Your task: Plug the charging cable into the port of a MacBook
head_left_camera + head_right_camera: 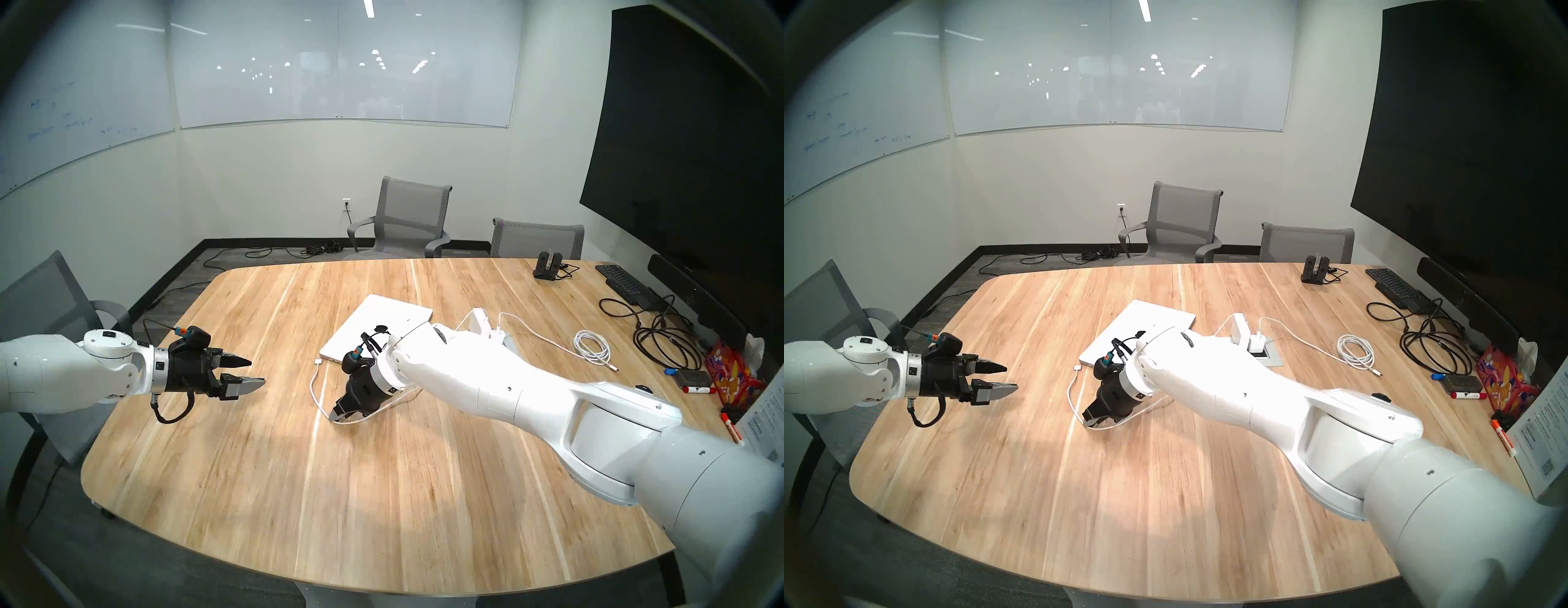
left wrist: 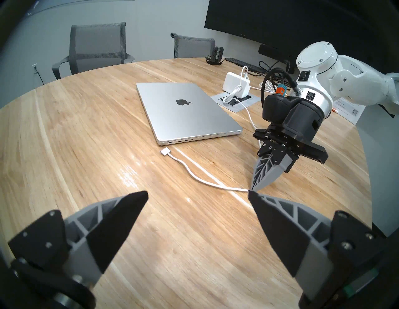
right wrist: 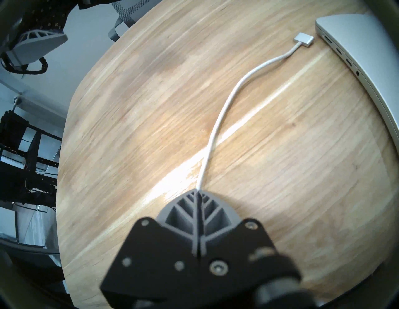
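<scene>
Bare wooden worktop lies open between the two tools. The closed silver laptop blocks the far middle, its port edge fronted only by the flat white-silver plug. The white charger brick and coiled white cable crowd the right.

Meeting-room clutter, right side of the head view

Black keyboard upper right; coiled white cable and tangled black cords below it; red markers far right; grey chairs behind the wooden table.
</scene>
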{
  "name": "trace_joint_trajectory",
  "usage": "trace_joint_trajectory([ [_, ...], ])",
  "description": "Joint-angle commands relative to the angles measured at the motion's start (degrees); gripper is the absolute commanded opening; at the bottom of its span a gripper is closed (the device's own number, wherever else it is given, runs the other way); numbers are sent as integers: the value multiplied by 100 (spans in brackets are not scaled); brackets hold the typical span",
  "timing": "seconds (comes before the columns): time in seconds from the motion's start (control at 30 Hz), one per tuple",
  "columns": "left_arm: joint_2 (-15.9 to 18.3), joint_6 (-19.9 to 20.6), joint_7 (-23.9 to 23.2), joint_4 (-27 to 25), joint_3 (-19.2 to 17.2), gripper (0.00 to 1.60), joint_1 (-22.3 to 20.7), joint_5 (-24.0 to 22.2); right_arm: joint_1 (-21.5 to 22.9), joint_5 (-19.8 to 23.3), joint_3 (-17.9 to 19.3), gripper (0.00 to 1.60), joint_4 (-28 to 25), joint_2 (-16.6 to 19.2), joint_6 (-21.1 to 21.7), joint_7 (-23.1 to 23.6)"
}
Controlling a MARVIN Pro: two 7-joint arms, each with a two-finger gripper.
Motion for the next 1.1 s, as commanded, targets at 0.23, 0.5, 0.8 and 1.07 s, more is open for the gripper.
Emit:
trace_joint_trajectory([
  [0.23,-10,-13,-1,0,-67,160,-73,-14,-403,277,392,0,-875,371,231,-616],
  [0.5,-11,-13,-1,0,-66,160,-74,-14,-604,389,635,0,-1042,401,148,-949],
  [0.8,-11,-14,-1,0,-66,160,-74,-14,-684,405,738,0,-1157,433,35,-1097],
  [1.07,-11,-14,-1,0,-66,160,-74,-14,-679,307,655,0,-1265,520,-165,-946],
])
